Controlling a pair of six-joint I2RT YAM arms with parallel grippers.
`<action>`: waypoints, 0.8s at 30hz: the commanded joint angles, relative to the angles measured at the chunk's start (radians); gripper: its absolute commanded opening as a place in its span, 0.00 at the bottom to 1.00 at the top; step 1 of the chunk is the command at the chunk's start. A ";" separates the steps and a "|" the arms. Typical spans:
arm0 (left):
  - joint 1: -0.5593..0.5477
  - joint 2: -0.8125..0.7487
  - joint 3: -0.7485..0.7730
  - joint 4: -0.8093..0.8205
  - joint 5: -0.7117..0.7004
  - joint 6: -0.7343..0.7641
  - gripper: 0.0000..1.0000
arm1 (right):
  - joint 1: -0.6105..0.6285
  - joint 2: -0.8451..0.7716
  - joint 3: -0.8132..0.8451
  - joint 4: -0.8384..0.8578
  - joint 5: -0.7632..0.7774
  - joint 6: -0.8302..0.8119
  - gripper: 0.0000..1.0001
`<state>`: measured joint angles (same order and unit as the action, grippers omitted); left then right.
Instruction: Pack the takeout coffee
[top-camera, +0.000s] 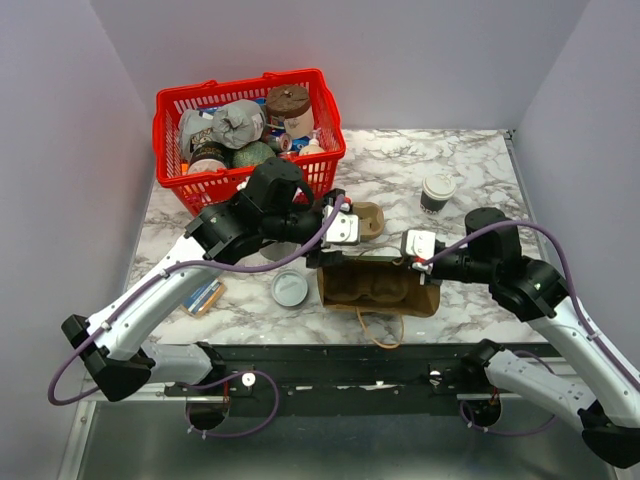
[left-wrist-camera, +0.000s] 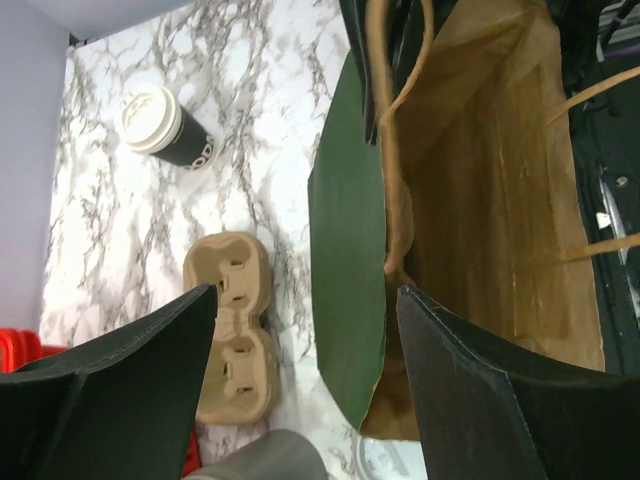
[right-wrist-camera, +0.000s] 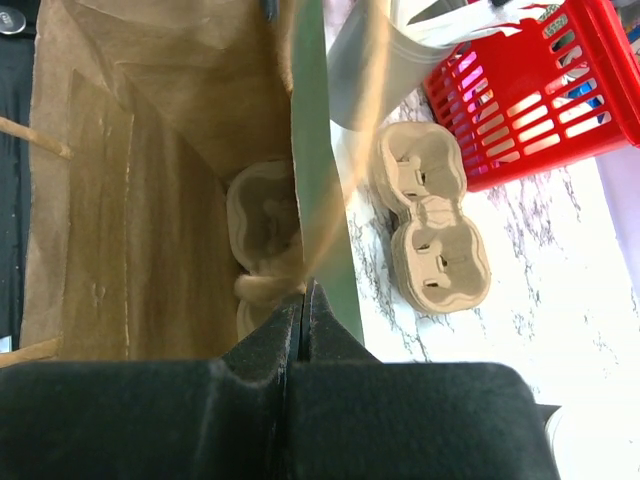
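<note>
Behind the paper bag (top-camera: 380, 285) stands the takeout coffee (top-camera: 437, 192); my left claw (left-wrist-camera: 305, 292) is open, my right claw (right-wrist-camera: 303, 300) pinches the bag's rim.

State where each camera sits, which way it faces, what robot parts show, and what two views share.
Top external: above and behind the robot, facing down on table, both arms, bag, coffee.
Left wrist: on the left arm, looking past the open left gripper at bag mouth, carrier and coffee.
Right wrist: on the right arm, looking past the right gripper, shut on the bag rim, into the bag.
Shared: both wrist views show bag and carrier.
</note>
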<state>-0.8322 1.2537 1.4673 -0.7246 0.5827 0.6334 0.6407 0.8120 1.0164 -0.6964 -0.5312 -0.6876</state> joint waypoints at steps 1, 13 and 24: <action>0.010 0.010 0.056 -0.113 0.009 0.072 0.81 | 0.004 0.016 0.036 -0.014 0.033 0.013 0.02; 0.008 0.119 0.105 -0.145 0.094 0.100 0.61 | 0.005 0.036 0.067 -0.028 0.031 0.002 0.03; 0.007 0.167 0.113 -0.139 0.120 0.069 0.33 | 0.005 0.056 0.068 -0.006 0.025 0.005 0.03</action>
<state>-0.8223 1.4124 1.5486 -0.8570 0.6575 0.7090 0.6407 0.8593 1.0580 -0.6979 -0.5144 -0.6884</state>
